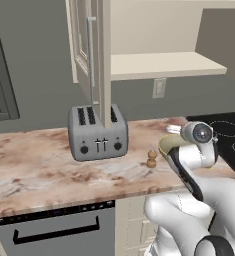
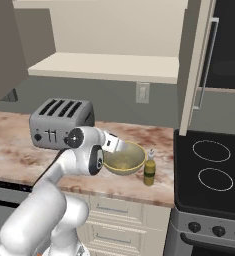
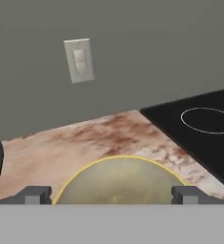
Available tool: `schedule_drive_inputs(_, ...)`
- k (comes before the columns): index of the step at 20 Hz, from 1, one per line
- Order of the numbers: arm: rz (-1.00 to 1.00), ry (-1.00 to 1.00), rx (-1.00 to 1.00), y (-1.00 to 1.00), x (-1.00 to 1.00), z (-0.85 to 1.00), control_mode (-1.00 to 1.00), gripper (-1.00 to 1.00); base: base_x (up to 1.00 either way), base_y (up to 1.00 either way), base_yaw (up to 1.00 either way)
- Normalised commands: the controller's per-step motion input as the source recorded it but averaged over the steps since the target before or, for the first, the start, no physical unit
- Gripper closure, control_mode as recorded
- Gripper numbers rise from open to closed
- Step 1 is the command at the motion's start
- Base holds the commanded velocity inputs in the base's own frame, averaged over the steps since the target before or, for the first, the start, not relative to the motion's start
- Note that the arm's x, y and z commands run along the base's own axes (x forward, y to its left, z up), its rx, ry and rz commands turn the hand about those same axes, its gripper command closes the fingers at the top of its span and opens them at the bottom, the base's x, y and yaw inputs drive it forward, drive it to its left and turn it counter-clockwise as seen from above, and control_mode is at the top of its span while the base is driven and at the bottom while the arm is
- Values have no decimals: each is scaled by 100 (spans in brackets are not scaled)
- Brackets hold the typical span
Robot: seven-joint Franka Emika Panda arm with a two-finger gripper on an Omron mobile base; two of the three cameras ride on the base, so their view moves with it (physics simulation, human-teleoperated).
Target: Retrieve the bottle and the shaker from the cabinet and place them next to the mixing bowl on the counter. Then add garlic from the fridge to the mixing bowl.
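The pale olive-yellow mixing bowl (image 2: 123, 161) sits on the marbled counter (image 2: 19, 145) between the toaster and the stovetop. The slim bottle (image 2: 149, 169) stands upright just right of the bowl. The small brown shaker (image 1: 151, 159) stands upright on the counter left of the bowl (image 1: 165, 145). My gripper (image 3: 111, 195) hangs open just over the bowl (image 3: 118, 178), its fingertips (image 3: 37, 194) wide apart with nothing between them. In the right base view the gripper (image 2: 120, 146) reaches over the bowl's left rim. The cabinet (image 1: 164, 65) stands open with a bare shelf. The fridge and garlic are out of view.
A grey toaster (image 1: 98, 132) stands left of the shaker under the open cabinet door (image 1: 91, 50). The black stovetop (image 2: 209, 165) lies right of the bottle. A wall outlet (image 3: 79, 59) is behind the bowl. A dishwasher front (image 1: 54, 225) is below the counter.
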Motion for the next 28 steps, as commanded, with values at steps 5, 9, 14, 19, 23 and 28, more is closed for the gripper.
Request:
schedule_drive_inputs(5,16,8,0,-3,-28,77,-100,-100,0,0,0)
schedule_drive_inputs(9,7,3,0,1,-76,70,-100,-100,0,0,0)
schedule_drive_inputs(14,0,0,0,11,-97,59,-100,-100,0,0,0)
schedule_drive_inputs(19,0,6,-9,26,-39,86,-100,-100,0,0,0)
schedule_drive_inputs(23,0,32,-6,33,-2,51,-100,-100,0,0,0)
schedule_drive_inputs(28,0,36,2,15,4,4,-100,-100,0,0,0)
